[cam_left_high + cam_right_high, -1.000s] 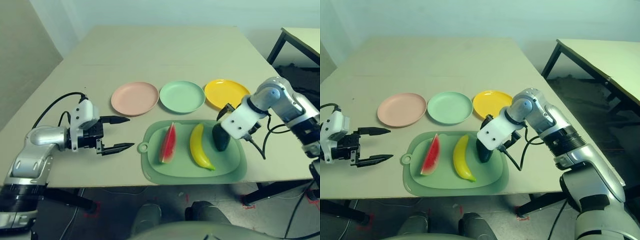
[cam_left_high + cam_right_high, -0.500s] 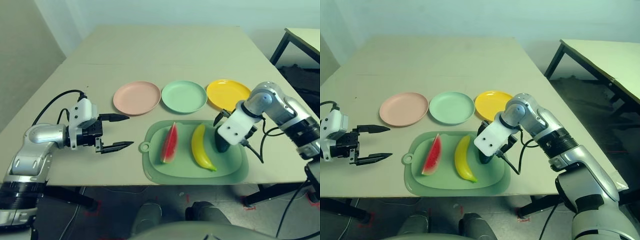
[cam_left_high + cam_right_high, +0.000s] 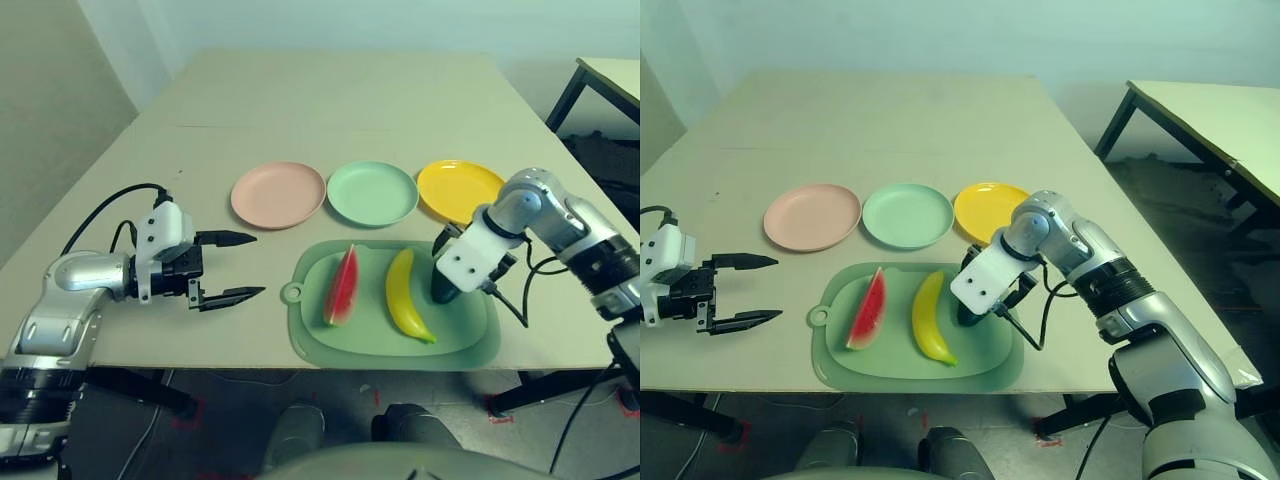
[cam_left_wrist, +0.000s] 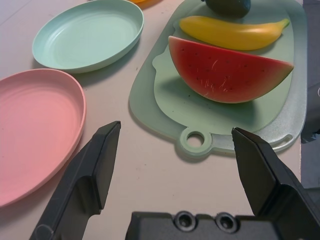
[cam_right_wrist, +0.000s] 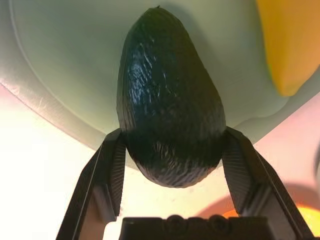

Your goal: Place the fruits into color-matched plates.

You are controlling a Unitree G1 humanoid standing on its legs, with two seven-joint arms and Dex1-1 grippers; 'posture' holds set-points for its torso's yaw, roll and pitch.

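Avocado (image 5: 170,107) sits between your right claw (image 5: 172,165) fingers, both pressing its sides; your left claw (image 4: 177,165) gapes empty.

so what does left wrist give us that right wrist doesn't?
Left wrist alone: the pink plate, the mint green plate, the watermelon wedge, the mat's ring tab and the left gripper, its fingers wide apart with nothing between them. Right wrist alone: the right gripper, its fingers against both sides of the avocado. Both share: the avocado, the banana and the green mat they lie on.
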